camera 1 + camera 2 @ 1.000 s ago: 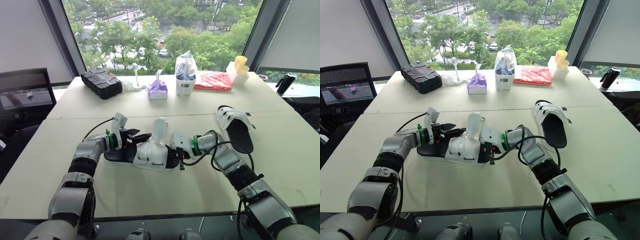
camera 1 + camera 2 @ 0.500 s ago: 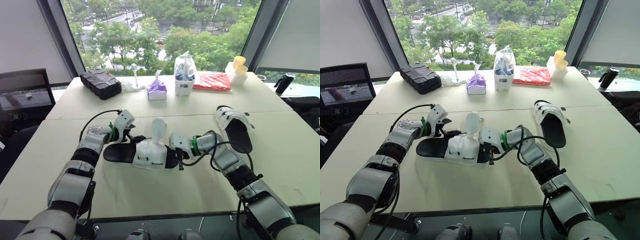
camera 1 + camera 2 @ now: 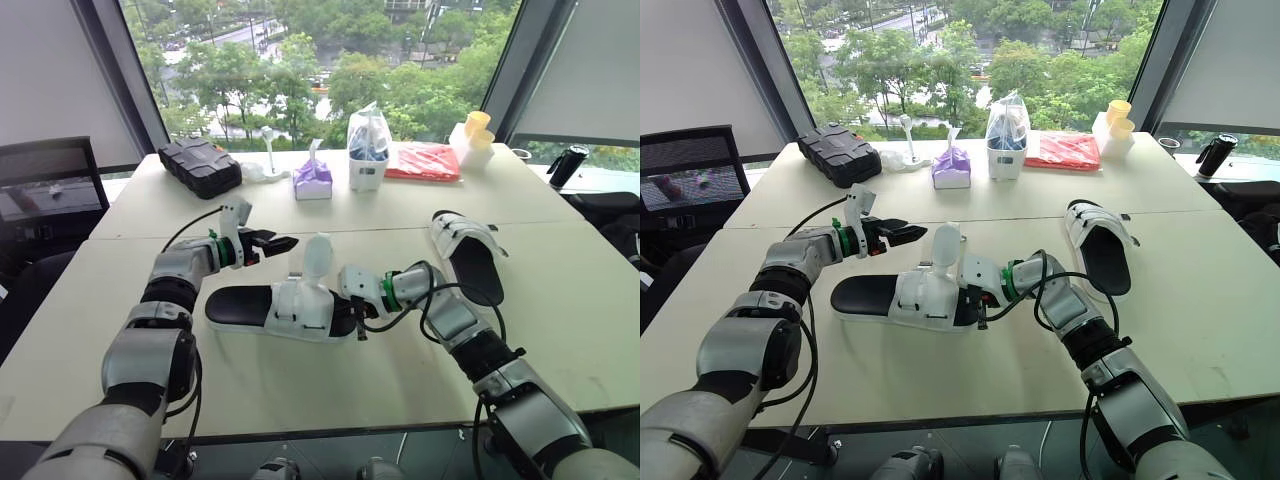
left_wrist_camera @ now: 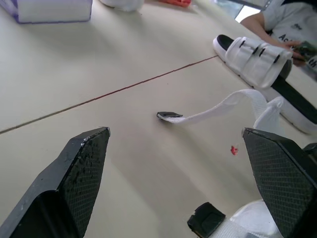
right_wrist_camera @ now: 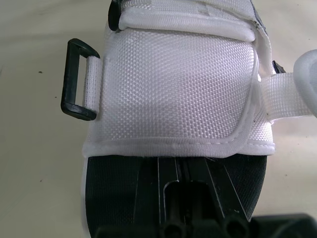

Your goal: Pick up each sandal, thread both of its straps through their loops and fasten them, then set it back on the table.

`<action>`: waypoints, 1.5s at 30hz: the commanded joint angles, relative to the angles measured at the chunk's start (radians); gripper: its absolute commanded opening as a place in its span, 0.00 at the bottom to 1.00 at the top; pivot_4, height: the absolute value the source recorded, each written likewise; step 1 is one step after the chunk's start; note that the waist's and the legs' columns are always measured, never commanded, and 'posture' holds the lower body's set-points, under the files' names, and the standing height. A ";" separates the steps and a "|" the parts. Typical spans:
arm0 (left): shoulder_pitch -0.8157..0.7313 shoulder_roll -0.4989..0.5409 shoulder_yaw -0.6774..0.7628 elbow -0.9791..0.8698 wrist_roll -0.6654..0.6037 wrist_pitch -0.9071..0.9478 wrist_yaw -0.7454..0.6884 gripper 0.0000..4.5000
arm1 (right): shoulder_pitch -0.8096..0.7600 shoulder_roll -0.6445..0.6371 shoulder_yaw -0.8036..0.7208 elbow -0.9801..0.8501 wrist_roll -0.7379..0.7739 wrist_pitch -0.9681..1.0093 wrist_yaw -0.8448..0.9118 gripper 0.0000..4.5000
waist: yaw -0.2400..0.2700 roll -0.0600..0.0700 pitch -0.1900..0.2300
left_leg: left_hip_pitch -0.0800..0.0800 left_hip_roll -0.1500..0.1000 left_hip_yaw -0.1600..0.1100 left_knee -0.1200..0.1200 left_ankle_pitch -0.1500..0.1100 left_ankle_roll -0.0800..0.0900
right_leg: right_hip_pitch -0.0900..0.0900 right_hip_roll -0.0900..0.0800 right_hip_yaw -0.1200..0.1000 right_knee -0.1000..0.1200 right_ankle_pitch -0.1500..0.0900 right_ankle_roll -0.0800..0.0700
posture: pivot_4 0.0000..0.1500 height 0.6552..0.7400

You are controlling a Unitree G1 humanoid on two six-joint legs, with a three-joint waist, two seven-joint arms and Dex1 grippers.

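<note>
My left gripper point(image 3: 278, 242) hung wide open and empty, just beyond the white-strapped, black-soled sandal point(image 3: 285, 305). The sandal lay on the beige table point(image 3: 300, 390) with its long axis left to right and its heel to my left, and my right gripper point(image 3: 347, 304) was clamped on its right end. Its loose white strap point(image 4: 218, 106) stuck out in a raised curve in the left wrist view, while the right wrist view showed a black plastic loop point(image 5: 78, 79), unthreaded.

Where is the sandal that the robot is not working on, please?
In the head views, the other sandal lies on the table at the robot's right, apart from the unfastened sandal at the centre.
</note>
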 commanded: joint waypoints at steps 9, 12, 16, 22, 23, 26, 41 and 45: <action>-0.032 -0.016 0.019 -0.007 -0.074 0.278 -0.188 0.99 | 0.001 -0.002 0.026 0.048 -0.039 0.004 -0.005 0.00 | -0.001 0.000 0.000 | 0.000 0.000 0.000 0.001 0.000 0.000 | 0.000 0.000 0.000 0.000 0.000 0.000 | 1.00 1.00; -0.033 -0.028 0.010 -0.009 -0.065 0.292 -0.207 0.99 | 0.000 -0.002 0.026 0.050 -0.040 0.003 -0.005 0.00 | -0.001 0.000 0.000 | 0.000 0.000 0.000 0.001 0.000 0.000 | 0.000 0.000 0.000 0.000 0.000 0.000 | 1.00 1.00; -0.039 -0.059 -0.016 0.012 -0.045 0.286 -0.224 0.99 | -0.001 -0.004 0.027 0.051 -0.042 0.003 -0.006 0.00 | 0.000 0.000 0.000 | 0.000 0.000 0.000 0.001 0.000 0.000 | 0.000 0.000 0.000 0.000 0.000 0.000 | 1.00 1.00; -0.083 -0.120 -0.008 0.102 -0.027 0.241 -0.214 0.99 | 0.000 -0.006 0.026 0.049 -0.045 0.005 -0.008 0.00 | 0.002 0.000 0.000 | 0.000 0.000 0.000 0.001 0.000 0.000 | 0.000 0.000 0.000 0.000 0.000 0.000 | 1.00 1.00; -0.090 -0.127 -0.002 0.114 -0.028 0.237 -0.218 0.99 | 0.000 -0.006 0.026 0.050 -0.045 0.005 -0.008 0.00 | 0.003 0.000 0.000 | 0.000 0.000 0.000 0.001 0.000 0.000 | 0.001 0.000 0.000 0.000 0.000 0.000 | 1.00 1.00; -0.113 -0.150 0.026 0.149 -0.044 0.222 -0.215 0.99 | -0.003 -0.005 0.025 0.054 -0.047 0.004 -0.009 0.00 | 0.003 0.000 0.000 | 0.000 0.000 0.000 0.002 0.000 0.000 | 0.001 0.000 0.000 0.000 0.000 0.000 | 1.00 1.00; -0.147 -0.166 0.045 0.182 0.005 0.171 -0.284 0.99 | 0.001 -0.015 0.028 0.043 -0.048 0.004 -0.007 0.00 | -0.001 0.000 0.000 | 0.000 -0.001 0.000 0.001 0.000 0.000 | 0.000 0.000 0.000 0.001 0.000 0.001 | 1.00 1.00; -0.141 -0.146 0.013 0.179 0.030 0.174 -0.345 0.99 | 0.005 -0.015 0.029 0.039 -0.046 0.007 -0.011 0.00 | -0.001 0.000 0.000 | 0.000 -0.001 0.000 0.001 0.000 0.000 | 0.000 0.000 0.000 0.001 0.000 0.001 | 1.00 1.00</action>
